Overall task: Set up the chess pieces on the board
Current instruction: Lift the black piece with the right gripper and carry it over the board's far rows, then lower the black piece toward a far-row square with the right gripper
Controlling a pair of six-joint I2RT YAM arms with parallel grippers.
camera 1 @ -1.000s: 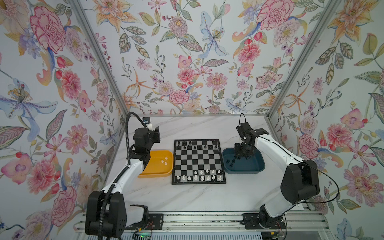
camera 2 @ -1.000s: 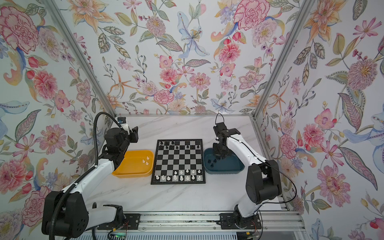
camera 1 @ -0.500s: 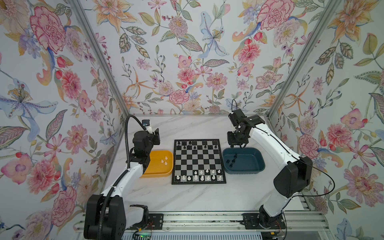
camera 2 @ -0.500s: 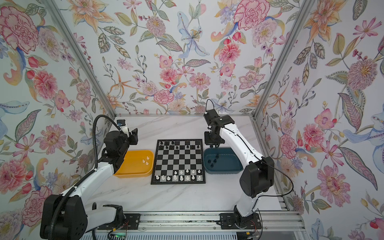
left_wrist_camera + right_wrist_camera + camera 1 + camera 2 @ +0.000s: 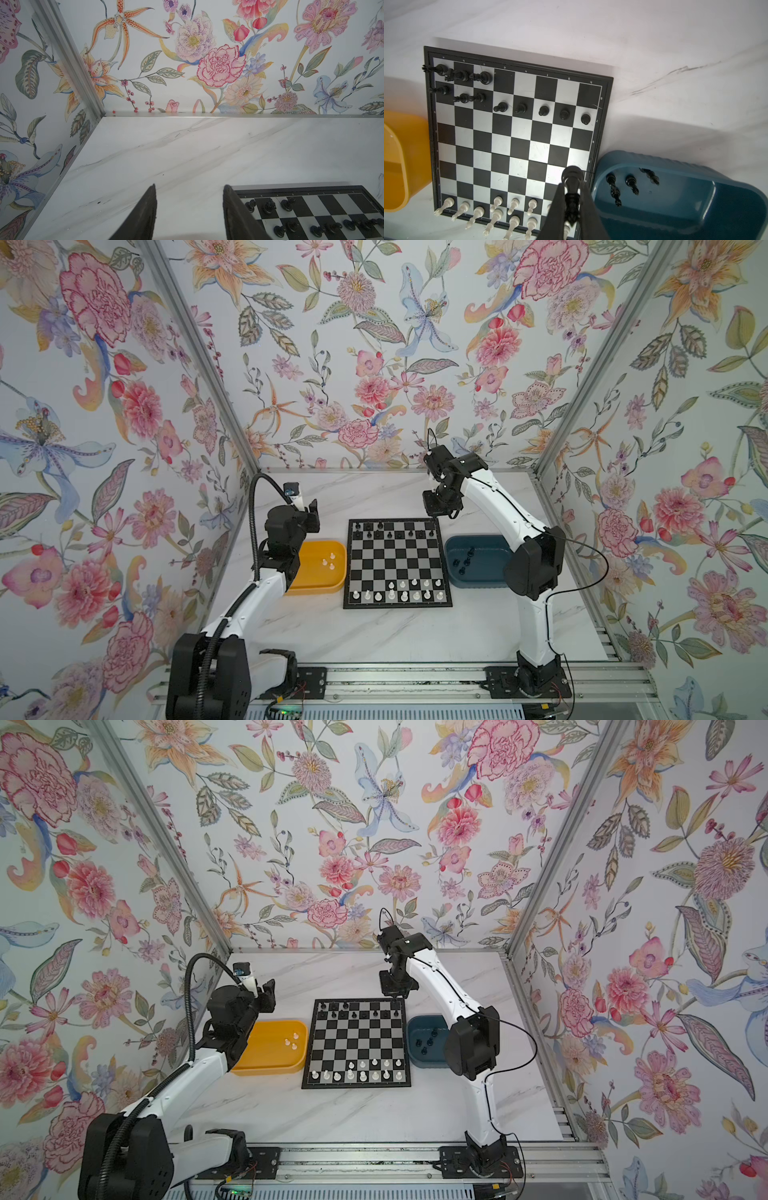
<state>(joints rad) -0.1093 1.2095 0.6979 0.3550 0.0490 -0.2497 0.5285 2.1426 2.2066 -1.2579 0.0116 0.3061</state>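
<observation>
In both top views the board (image 5: pixel 397 560) was seen lying flat in the middle of the counter (image 5: pixel 374 635), between a yellow tray (image 5: pixel 316 587) and a blue tray (image 5: pixel 478 584); black pieces (image 5: pixel 390 534) were stood on its far rows and white pieces (image 5: pixel 402 595) on its near rows; the right gripper (image 5: pixel 437 512) was held up by the far right corner of the board; the left gripper (image 5: pixel 311 512) was held up over the far end of the yellow tray.

In the left wrist view the left gripper (image 5: pixel 190 214) was seen partly open, with nothing between its fingers; a corner of the board (image 5: pixel 332 207) was seen beside it.

In the right wrist view the right gripper (image 5: pixel 572 205) was seen squeezed tight on one black piece (image 5: pixel 572 182); the board (image 5: pixel 519 135) was seen below it; some more black pieces (image 5: pixel 631 184) were left in the blue tray (image 5: pixel 695 224).
</observation>
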